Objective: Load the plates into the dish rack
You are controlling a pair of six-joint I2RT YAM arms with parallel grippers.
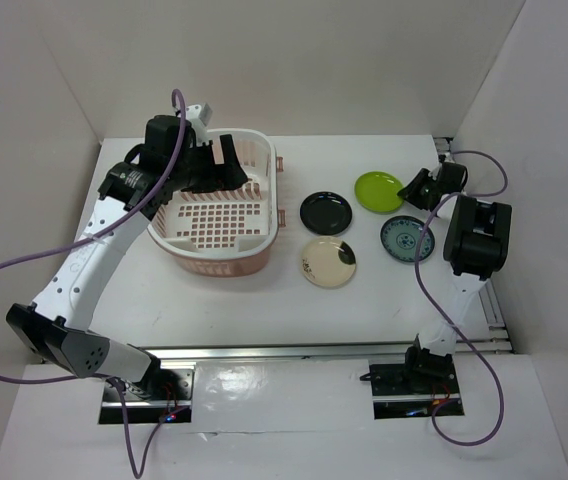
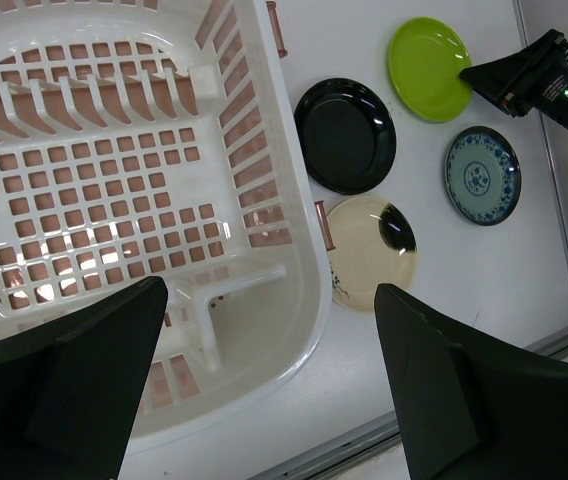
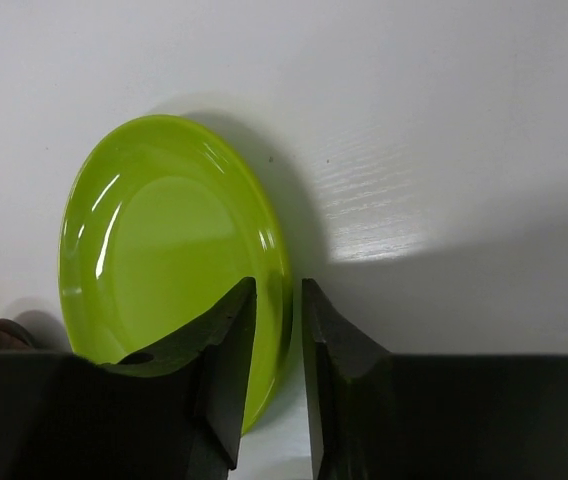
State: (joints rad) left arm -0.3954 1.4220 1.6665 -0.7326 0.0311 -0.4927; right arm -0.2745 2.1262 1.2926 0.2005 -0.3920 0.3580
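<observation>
While the left gripper (image 2: 269, 300) hangs over the rack (image 1: 274, 172) with jaws wide apart, the right gripper (image 3: 279, 292) has its jaws closing on the green plate's (image 3: 164, 240) rim; black plate (image 1: 326, 211), cream plate (image 1: 328, 262) and teal plate (image 1: 406, 237) lie on the worktop (image 1: 364, 310) beside the rack.

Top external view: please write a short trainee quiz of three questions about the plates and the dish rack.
1. True or false: one plate already stands in the dish rack.
2. The right end effector straddles the rim of which plate? A black, B lime green, C teal.
3. How many plates lie on the table?
Key: 1 false; 2 B, the lime green plate; 3 four.
</observation>
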